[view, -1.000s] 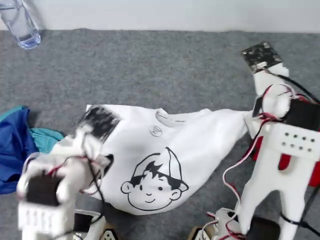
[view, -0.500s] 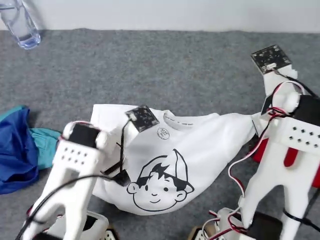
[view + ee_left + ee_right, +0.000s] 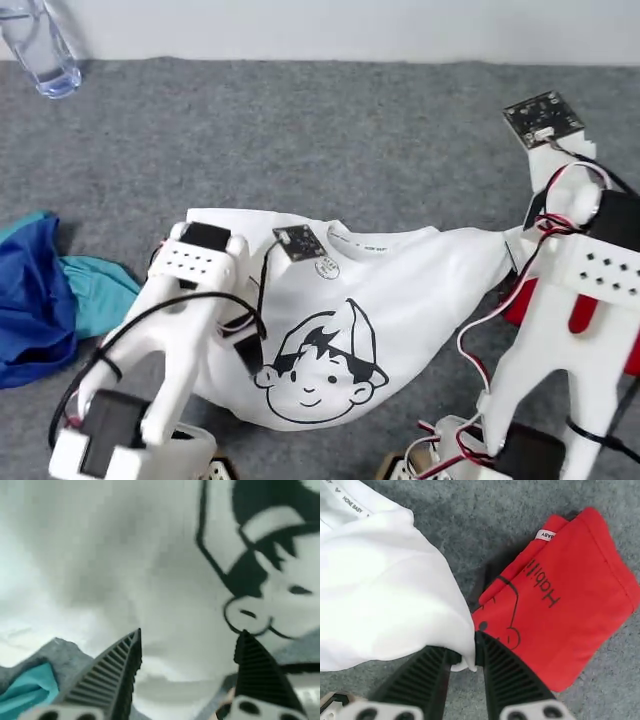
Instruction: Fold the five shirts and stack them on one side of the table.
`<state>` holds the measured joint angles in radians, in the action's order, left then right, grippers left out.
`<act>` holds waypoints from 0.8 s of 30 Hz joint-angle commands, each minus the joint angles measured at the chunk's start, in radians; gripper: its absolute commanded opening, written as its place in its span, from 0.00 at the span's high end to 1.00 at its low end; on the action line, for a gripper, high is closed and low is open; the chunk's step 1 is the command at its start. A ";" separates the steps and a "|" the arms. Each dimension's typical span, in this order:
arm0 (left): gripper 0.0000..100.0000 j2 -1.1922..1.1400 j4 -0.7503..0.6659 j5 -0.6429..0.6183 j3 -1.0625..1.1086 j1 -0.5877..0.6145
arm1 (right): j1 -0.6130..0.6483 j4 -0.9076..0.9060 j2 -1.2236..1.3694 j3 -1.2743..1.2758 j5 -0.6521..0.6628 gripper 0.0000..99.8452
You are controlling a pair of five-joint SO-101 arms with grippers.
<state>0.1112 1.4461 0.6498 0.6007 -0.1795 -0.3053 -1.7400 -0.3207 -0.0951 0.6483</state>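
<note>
Judging by the table (image 3: 350, 130), little is done: a red shirt (image 3: 570, 610) lies folded at right, the white shirt (image 3: 400, 290) sprawls unfolded in the middle, and a blue shirt (image 3: 30, 290) and teal shirt (image 3: 100, 290) are heaped left. The right gripper (image 3: 467, 652) pinches the white shirt's edge; the left gripper (image 3: 190, 635) hovers over it, fingers apart.

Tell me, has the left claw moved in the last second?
Yes. The left claw moved rightwards, away from the crumpled blue garment, over the white cartoon-print shirt.
</note>
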 commanded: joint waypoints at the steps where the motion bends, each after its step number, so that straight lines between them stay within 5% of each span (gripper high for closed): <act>1: 0.71 -0.026 -0.097 -0.011 -0.036 0.044 | -0.007 -0.019 -0.008 -0.044 0.011 0.99; 6: 0.75 -0.087 -0.167 0.005 -0.033 0.086 | -0.007 -0.030 -0.010 -0.044 0.011 0.99; 12: 0.98 -0.204 -0.164 0.118 -0.033 0.057 | -0.005 -0.028 -0.010 -0.044 0.011 0.99; 19: 0.99 -0.210 -0.167 0.104 -0.104 0.066 | -0.005 -0.028 -0.010 -0.044 0.011 0.99; 24: 0.99 -0.126 -0.169 -0.014 -0.260 0.103 | -0.005 -0.028 -0.010 -0.044 0.011 0.99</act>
<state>-0.0821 1.2927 0.6974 0.4488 -0.0890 -0.3053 -1.7492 -0.3207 -0.0951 0.6483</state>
